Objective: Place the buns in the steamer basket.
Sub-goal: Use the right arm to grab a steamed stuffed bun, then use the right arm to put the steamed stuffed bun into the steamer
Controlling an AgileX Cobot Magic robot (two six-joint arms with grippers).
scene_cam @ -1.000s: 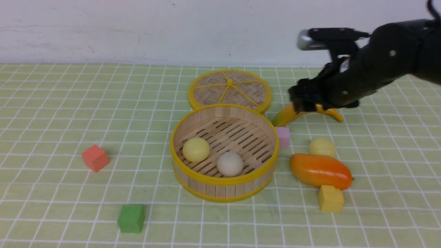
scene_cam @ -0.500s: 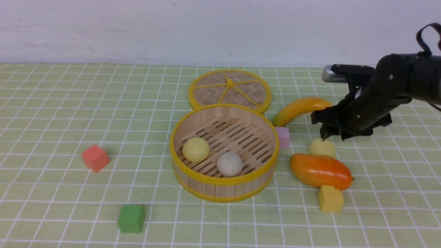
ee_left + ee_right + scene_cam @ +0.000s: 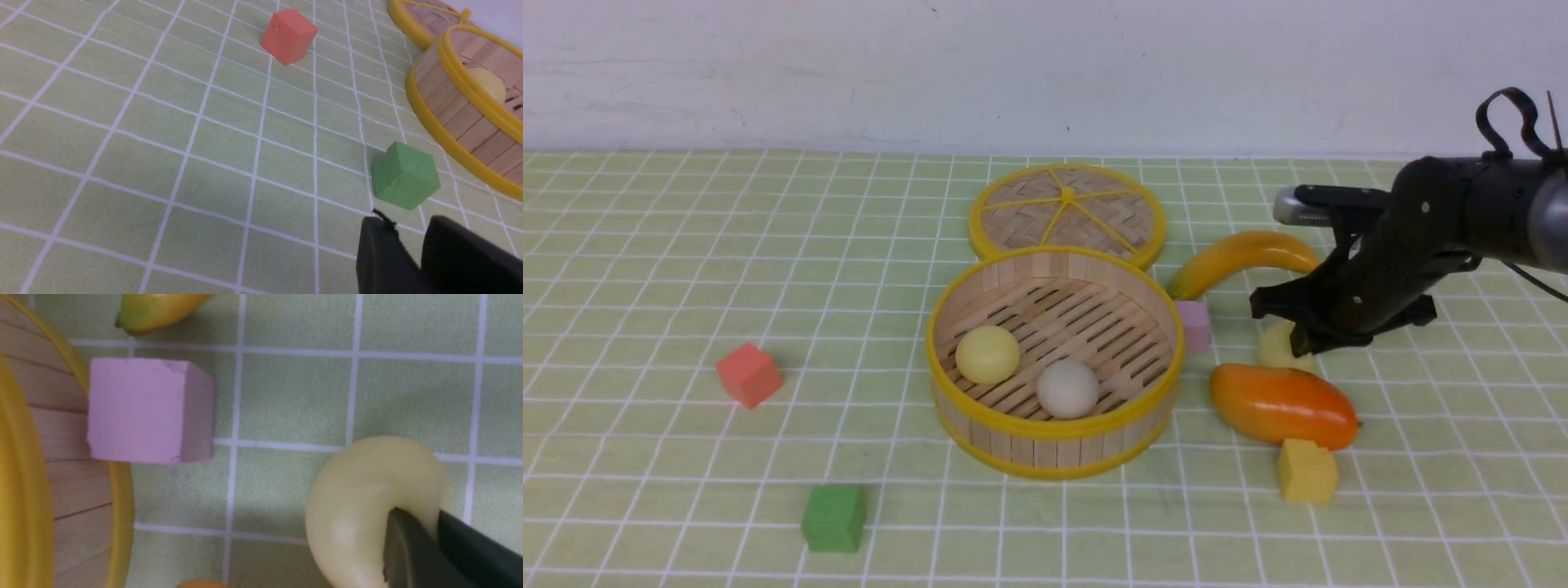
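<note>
Our right fingers [image 3: 408, 551] pinch the pale yellow bun [image 3: 367, 490] beside the mango [image 3: 1282, 406]; we cannot tell whether our left fingers [image 3: 380, 253] are spread.

Behind the right gripper [image 3: 1298, 339] stands a plain white wall [image 3: 849, 73] with a few small marks. Under the gripper and on all its sides lies a pale green tablecloth [image 3: 645, 245] with white grid lines. The light is soft and even.
</note>
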